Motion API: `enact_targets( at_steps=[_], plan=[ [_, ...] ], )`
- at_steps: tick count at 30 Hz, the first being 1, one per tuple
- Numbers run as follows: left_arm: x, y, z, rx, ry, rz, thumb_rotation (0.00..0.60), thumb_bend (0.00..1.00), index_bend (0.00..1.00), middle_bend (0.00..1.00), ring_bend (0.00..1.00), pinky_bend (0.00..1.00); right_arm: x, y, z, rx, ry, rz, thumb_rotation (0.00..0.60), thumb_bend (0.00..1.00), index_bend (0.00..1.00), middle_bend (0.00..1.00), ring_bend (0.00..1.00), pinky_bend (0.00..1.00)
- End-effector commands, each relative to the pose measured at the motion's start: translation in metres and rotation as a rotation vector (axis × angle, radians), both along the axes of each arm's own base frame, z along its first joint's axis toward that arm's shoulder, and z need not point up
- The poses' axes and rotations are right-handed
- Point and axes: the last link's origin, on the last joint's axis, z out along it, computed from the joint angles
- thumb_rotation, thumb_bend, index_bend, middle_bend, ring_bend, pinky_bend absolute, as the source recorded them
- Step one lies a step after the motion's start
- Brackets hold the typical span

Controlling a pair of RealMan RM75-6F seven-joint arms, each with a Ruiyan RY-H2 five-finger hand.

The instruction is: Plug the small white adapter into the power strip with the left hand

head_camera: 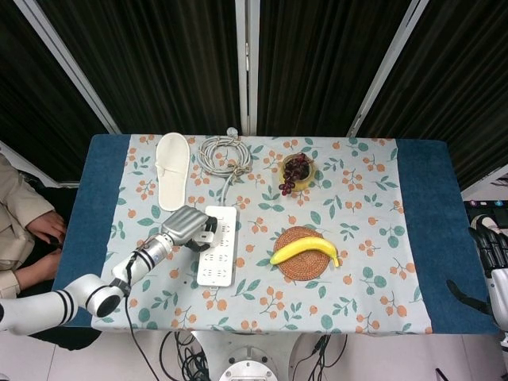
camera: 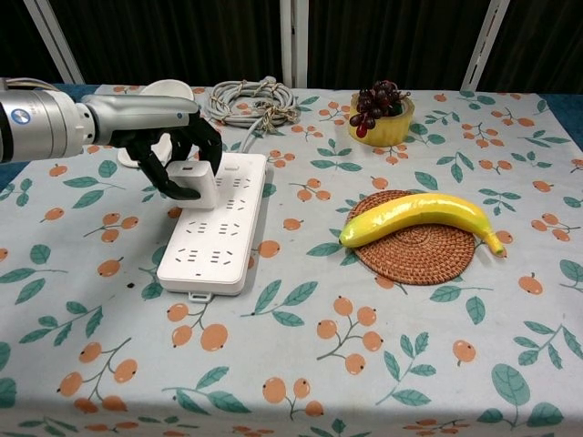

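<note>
The white power strip [camera: 219, 228] [head_camera: 217, 252] lies lengthwise left of the table's middle, its cord running back to a coil. My left hand [camera: 173, 150] [head_camera: 186, 226] grips the small white adapter [camera: 197, 182] over the strip's far left part. The adapter sits against the strip's top face; whether its pins are in a socket is hidden. In the head view the hand covers most of the adapter. My right hand [head_camera: 494, 266] hangs off the table's right edge, fingers apart, holding nothing.
A banana [camera: 414, 217] lies on a woven coaster [camera: 419, 248] right of the strip. A yellow cup of grapes [camera: 381, 111] stands at the back, a coiled grey cable [camera: 250, 98] and a white slipper [head_camera: 171, 171] at the back left. A person's hands [head_camera: 44, 230] show at the far left.
</note>
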Motion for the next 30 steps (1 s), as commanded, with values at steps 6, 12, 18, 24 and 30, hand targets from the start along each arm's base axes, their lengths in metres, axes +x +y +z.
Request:
enact_targets(
  at_steps=[6, 12, 18, 24, 30],
  plan=[
    [0.001, -0.001, -0.005, -0.004, 0.014, -0.016, 0.6, 0.33, 0.69, 0.84, 0.66, 0.46, -0.001, 0.001, 0.001, -0.004, 0.0, -0.002, 0.6, 0.13, 0.0, 0.0, 0.0, 0.0],
    [0.0, 0.0, -0.007, -0.004, 0.02, -0.012, 0.6, 0.33, 0.7, 0.85, 0.67, 0.46, -0.001, 0.001, 0.001, -0.005, 0.0, -0.005, 0.6, 0.13, 0.0, 0.0, 0.0, 0.0],
    [-0.001, -0.001, -0.003, 0.012, 0.008, -0.018, 0.6, 0.33, 0.59, 0.75, 0.6, 0.45, -0.002, 0.002, 0.002, -0.008, 0.0, -0.005, 0.6, 0.13, 0.0, 0.0, 0.0, 0.0],
    [0.001, -0.005, 0.004, 0.024, -0.019, -0.023, 0.6, 0.2, 0.22, 0.35, 0.26, 0.31, -0.001, 0.004, 0.002, -0.009, -0.002, -0.002, 0.6, 0.13, 0.0, 0.0, 0.0, 0.0],
    [0.0, -0.008, 0.01, 0.055, -0.052, -0.02, 0.6, 0.14, 0.13, 0.21, 0.12, 0.18, -0.002, 0.005, 0.002, -0.012, -0.006, 0.0, 0.6, 0.13, 0.0, 0.0, 0.0, 0.0]
  ],
)
